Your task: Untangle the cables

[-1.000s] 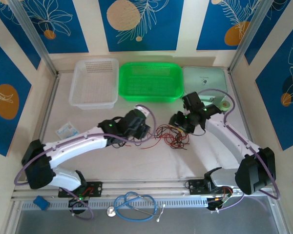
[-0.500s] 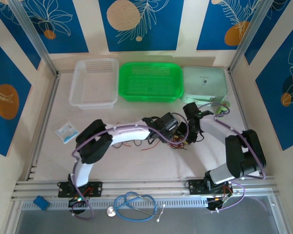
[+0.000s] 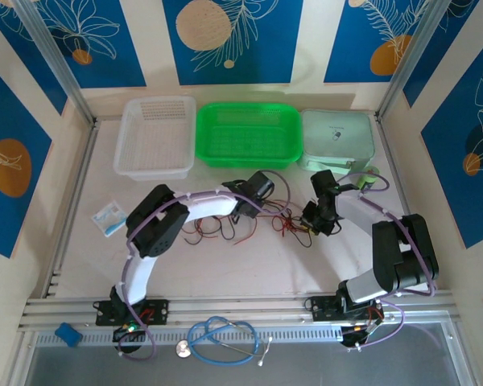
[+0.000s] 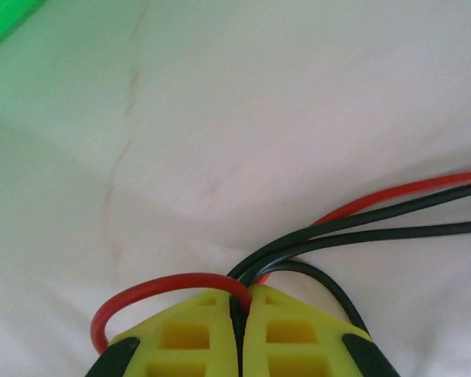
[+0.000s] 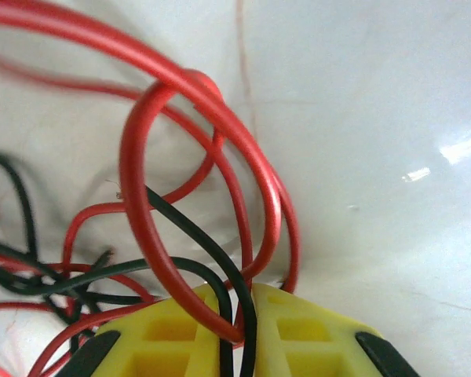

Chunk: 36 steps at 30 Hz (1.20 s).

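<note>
Cables, place: I see the cables as a loose red and black heap on the table, in the middle of the top view, just below the green basket. They lie between my two grippers.
Left gripper: the left gripper is clenched. Its yellow fingers pinch a red loop, and black strands run out to the right of its wrist view.
Right gripper: the right gripper is also closed on the cables. Red wire and two black wires pass between its fingertips, with more loops above and to the left.
Handling: I judge the wires to be very light, limp and springy, with smooth insulation that can slip. A hard pull would probably tighten the knots.
Where to hold: I think single strands at the outer edge of the heap are better than the dense middle.
Writing: the pale green box at upper right has a small dark mark, and the packet at left has blue print. Both are too small for me to read.
</note>
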Motion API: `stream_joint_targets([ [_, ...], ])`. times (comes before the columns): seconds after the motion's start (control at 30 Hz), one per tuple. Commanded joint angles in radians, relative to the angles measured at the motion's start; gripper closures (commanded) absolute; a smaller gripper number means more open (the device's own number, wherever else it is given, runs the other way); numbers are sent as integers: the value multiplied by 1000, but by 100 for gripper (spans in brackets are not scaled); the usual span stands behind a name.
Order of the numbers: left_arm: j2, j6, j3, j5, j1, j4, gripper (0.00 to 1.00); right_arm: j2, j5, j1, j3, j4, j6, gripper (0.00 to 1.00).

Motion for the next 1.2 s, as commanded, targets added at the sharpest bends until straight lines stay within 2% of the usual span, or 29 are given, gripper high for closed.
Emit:
stream_joint_targets([
  [0.0, -66, -35, -88, -98, 44, -50, 100, -2, 59, -26, 1, -73, -21, 84],
  [0.2, -146, -66, -135, -129, 46, -85, 100, 5, 82, -26, 18, -95, -24, 84],
  [0.57, -281, -122, -147, -103, 44, -151, 100, -80, 236, 27, 30, -232, -2, 88],
  [0.6, -287, -122, -144, -101, 44, -156, 100, -90, 238, 37, 34, -239, -2, 87],
  [0.7, -305, -117, -132, -83, 41, -166, 100, -118, 207, 76, 50, -242, -14, 76],
  [0.73, -311, -110, -128, -71, 39, -165, 97, -127, 194, 87, 62, -248, -19, 73],
  [0.8, -327, -101, -121, -61, 32, -165, 83, -146, 177, 106, 92, -270, -36, 65],
  [0.87, -350, -80, -110, -38, 18, -162, 63, -172, 176, 120, 134, -306, -66, 59],
  [0.97, -389, -47, -89, -31, -14, -164, 47, -215, 177, 131, 193, -351, -116, 51],
  [1.07, -423, -22, -63, -30, -47, -177, 40, -246, 154, 135, 232, -368, -165, 48],
  [1.17, -457, -23, -48, -32, -66, -195, 38, -254, 117, 148, 250, -368, -175, 48],
])
